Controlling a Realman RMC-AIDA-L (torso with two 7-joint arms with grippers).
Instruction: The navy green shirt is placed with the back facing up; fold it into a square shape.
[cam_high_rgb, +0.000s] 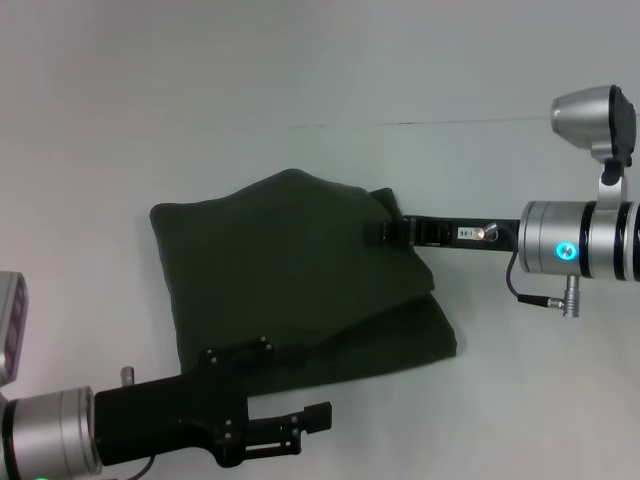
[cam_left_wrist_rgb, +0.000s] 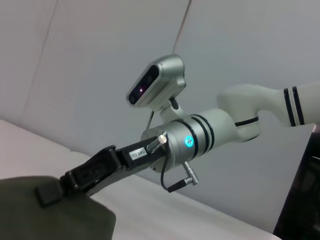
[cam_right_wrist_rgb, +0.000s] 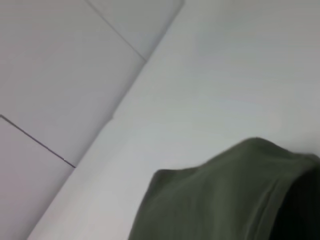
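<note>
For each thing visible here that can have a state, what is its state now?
navy green shirt: folded into a compact, roughly square bundle, layers stacked, plain side up, lying on the table.
right gripper: at the shirt's right edge, jaws pinching the fabric.
left gripper: at the shirt's near edge, holding nothing.

Silver wrist cylinders, cyan LED, black grippers, black cable, white forearm black-banded.
</note>
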